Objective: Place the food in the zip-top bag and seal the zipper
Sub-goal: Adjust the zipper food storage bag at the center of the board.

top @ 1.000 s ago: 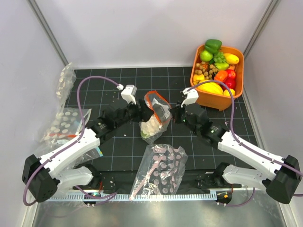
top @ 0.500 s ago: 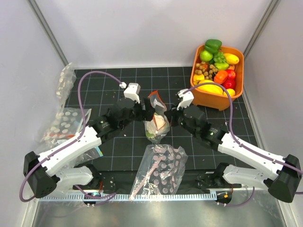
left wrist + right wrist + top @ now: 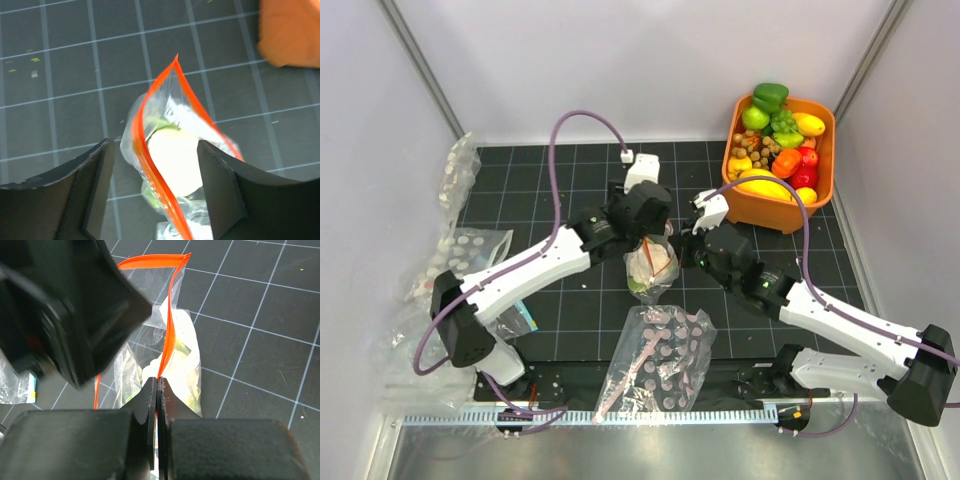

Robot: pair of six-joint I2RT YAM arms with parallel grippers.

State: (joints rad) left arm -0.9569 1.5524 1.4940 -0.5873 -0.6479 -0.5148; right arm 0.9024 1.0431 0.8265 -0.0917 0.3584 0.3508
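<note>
The zip-top bag (image 3: 650,270) hangs upright at mid-table, with the white cauliflower (image 3: 175,160) and a green piece (image 3: 150,194) inside. No orange round piece can be made out in it. My right gripper (image 3: 158,382) is shut on the orange-red zipper (image 3: 170,335) at one end of the mouth; it also shows in the top view (image 3: 682,246). My left gripper (image 3: 155,150) is open and points down over the bag mouth. Its fingers (image 3: 100,175) straddle the zipper (image 3: 150,165) without touching it. In the top view the left gripper (image 3: 645,225) sits right above the bag.
An orange basket (image 3: 775,212) of toy produce stands at the back right. A pink-dotted bag (image 3: 660,355) lies in front of the hanging bag. White-dotted bags (image 3: 460,255) lie along the left edge, one further back (image 3: 458,170).
My left arm has shifted a little and turned at the bag; its gripper is now open above the mouth. The right gripper still holds the zipper.
</note>
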